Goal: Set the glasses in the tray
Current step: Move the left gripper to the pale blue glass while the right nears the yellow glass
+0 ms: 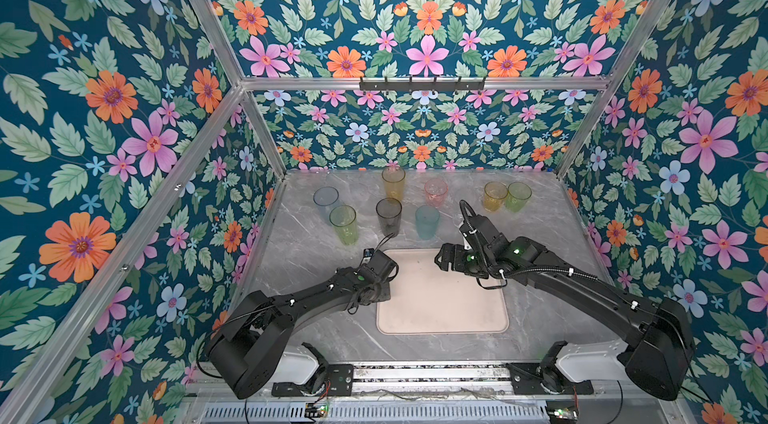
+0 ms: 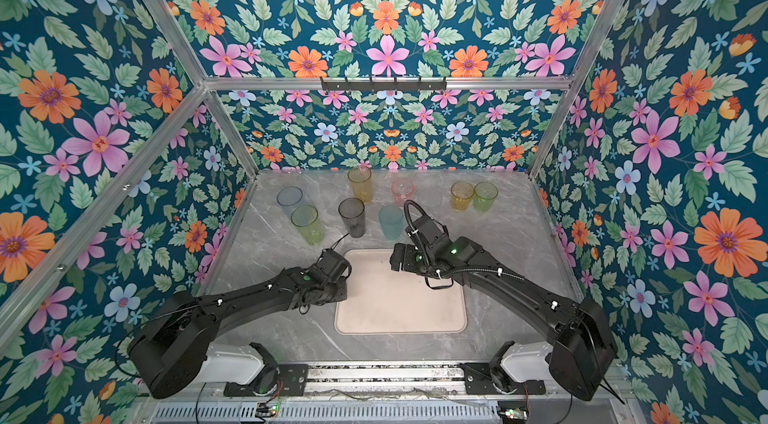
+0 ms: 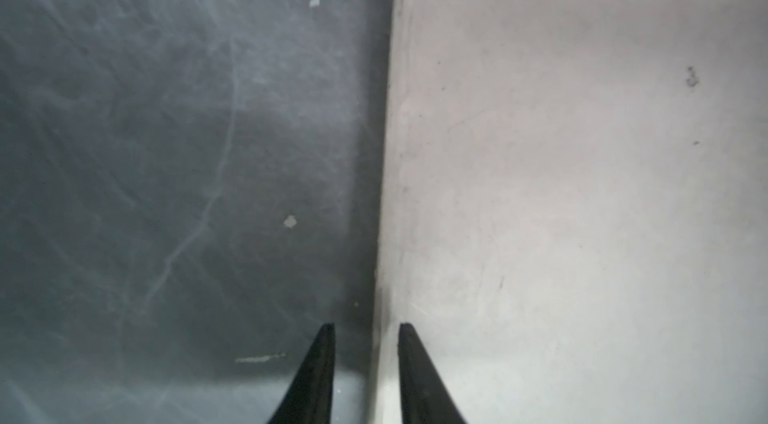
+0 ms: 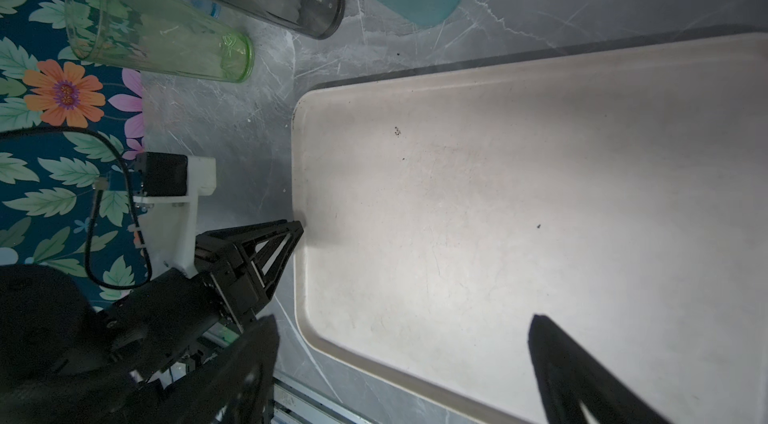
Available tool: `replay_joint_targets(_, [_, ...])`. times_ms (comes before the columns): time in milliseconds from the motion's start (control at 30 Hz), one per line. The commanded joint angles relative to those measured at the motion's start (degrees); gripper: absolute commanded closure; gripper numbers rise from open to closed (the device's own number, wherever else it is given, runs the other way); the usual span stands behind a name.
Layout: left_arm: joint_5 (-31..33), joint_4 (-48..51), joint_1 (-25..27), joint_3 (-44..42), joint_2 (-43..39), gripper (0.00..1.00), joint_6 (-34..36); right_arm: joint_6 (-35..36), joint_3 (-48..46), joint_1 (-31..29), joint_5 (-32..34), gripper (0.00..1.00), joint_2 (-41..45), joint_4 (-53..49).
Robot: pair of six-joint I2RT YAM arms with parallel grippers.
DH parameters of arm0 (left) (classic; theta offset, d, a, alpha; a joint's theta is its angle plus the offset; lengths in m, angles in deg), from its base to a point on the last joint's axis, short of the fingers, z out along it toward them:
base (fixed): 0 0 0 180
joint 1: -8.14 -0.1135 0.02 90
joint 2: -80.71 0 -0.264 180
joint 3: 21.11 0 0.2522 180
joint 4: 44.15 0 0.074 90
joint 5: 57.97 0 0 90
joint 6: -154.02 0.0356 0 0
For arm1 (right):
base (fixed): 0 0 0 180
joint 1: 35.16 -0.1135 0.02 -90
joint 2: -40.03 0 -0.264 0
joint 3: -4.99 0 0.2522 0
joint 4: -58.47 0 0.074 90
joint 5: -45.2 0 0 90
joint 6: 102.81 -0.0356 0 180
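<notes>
The cream tray (image 1: 449,305) (image 2: 399,310) lies at the table's near centre with nothing in it. Behind it stand the glasses: blue-grey (image 1: 326,198), yellow-green (image 1: 344,223), smoky dark (image 1: 389,215), tall amber (image 1: 393,183), pink (image 1: 436,191), teal (image 1: 427,220), short amber (image 1: 495,195) and short green (image 1: 518,195). My left gripper (image 3: 365,324) (image 1: 384,295) points down at the tray's left rim (image 3: 384,193), its jaws a little apart astride the rim and holding nothing. My right gripper (image 4: 403,318) (image 1: 439,261) hangs wide open and empty over the tray's far right part.
The grey marble table (image 1: 316,260) is boxed in by floral walls and aluminium posts (image 1: 257,131). A black hook rail (image 1: 422,83) runs along the back bar. The arm bases and a metal rail (image 1: 428,374) line the front edge.
</notes>
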Motion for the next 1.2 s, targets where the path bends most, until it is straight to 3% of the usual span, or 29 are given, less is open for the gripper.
replay_joint_targets(0, [-1.5,2.8,-1.2,1.3,-0.7,0.63,2.5,0.7,0.3,-0.1,1.6,0.05,0.7,0.2])
replay_joint_targets(367, [-2.8,8.1,-8.5,8.3,-7.9,0.55,7.3,3.5,1.2,0.1,3.5,0.05,1.0,1.5])
replay_joint_targets(433, [-6.2,8.2,-11.7,10.3,-9.4,0.48,9.0,4.5,1.7,0.1,4.2,0.05,0.8,1.9])
replay_joint_targets(567, [-9.9,10.4,-17.9,16.5,-10.1,0.46,11.7,5.7,2.2,0.4,4.7,0.05,0.3,3.6])
replay_joint_targets(900, [-10.4,11.6,-28.6,26.4,-5.3,0.38,16.4,10.1,-1.5,0.8,10.2,0.04,-0.5,12.2])
replay_joint_targets(1167, [-6.2,11.6,-38.3,34.0,2.8,0.35,15.0,19.6,-5.7,1.7,13.2,0.04,1.0,19.3])
